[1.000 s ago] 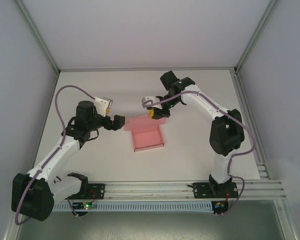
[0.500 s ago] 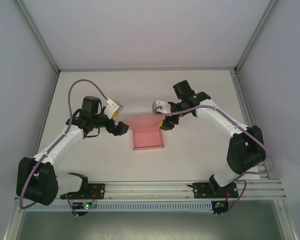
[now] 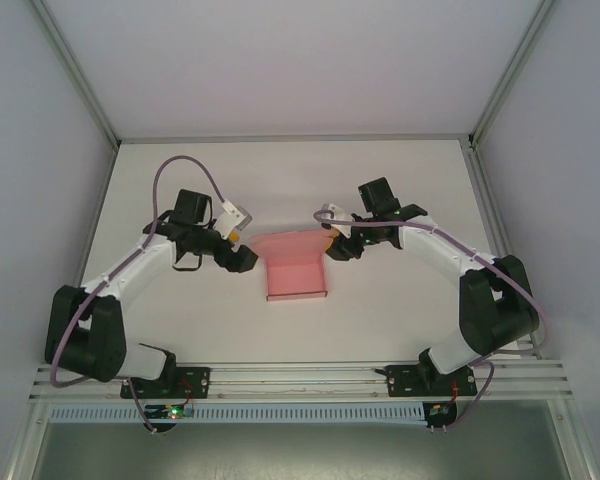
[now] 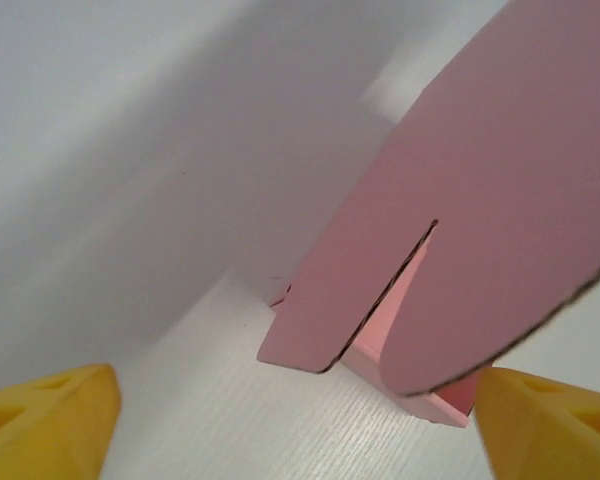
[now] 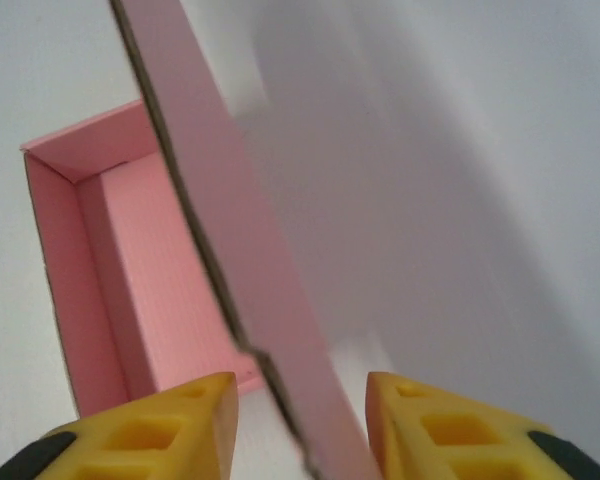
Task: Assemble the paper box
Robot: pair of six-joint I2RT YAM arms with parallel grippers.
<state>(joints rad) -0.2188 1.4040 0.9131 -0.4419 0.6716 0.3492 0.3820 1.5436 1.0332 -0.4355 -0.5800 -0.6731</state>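
The pink paper box (image 3: 295,280) sits open-topped at mid table, its rounded lid flap (image 3: 288,246) standing up at the far side. My left gripper (image 3: 242,258) is at the box's far left corner, open wide. In the left wrist view its yellow fingertips (image 4: 45,430) frame the slit flap (image 4: 480,200) and a low box wall (image 4: 430,400) without touching them. My right gripper (image 3: 332,243) is at the far right corner. Its jaws (image 5: 300,430) straddle the flap's edge (image 5: 210,200) with a gap on each side, beside the box's hollow (image 5: 130,260).
The white table (image 3: 400,320) runs to grey walls on three sides, with metal frame posts at the back corners. An aluminium rail (image 3: 300,378) carrying both arm bases lines the near edge. Cables loop above each forearm.
Both grippers have closed in on the box's far corners, the left moving right, the right moving back and rightward. The right jaws are closing around the flap.
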